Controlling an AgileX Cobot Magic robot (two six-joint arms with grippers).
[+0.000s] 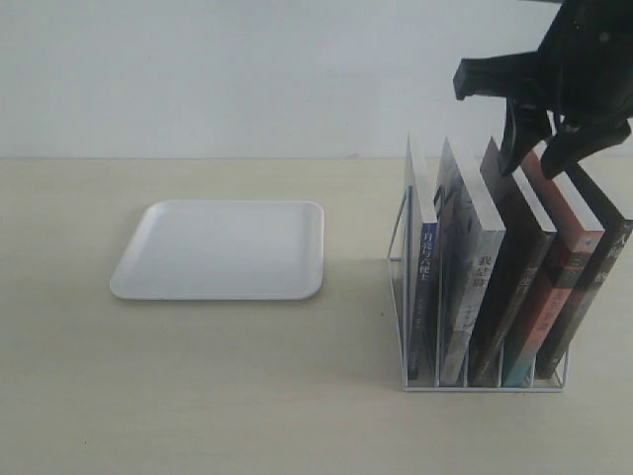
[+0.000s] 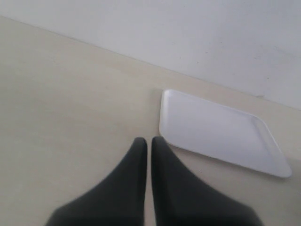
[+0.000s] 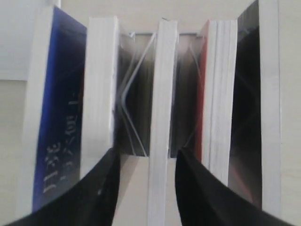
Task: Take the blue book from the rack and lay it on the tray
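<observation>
The blue book [image 1: 423, 267] stands in the leftmost slot of the white wire rack [image 1: 400, 242], its narrow blue-and-white spine facing forward. In the right wrist view its dark blue cover [image 3: 59, 108] shows white characters. My right gripper [image 1: 539, 153] hangs open over the middle of the rack. Its fingers straddle the white top edge of a thin dark book [image 3: 160, 94], two books away from the blue one, and my right gripper [image 3: 146, 153] holds nothing. The empty white tray [image 1: 223, 247] lies flat to the left. My left gripper [image 2: 146, 140] is shut and empty above the table beside the tray [image 2: 221, 132].
Besides the blue one, the rack holds a thicker grey-white book [image 1: 470, 277], the dark book [image 1: 506, 247], a red-orange book [image 1: 559, 267] and another dark book [image 1: 605, 262]. These lean to the right. A pale wall rises behind the table.
</observation>
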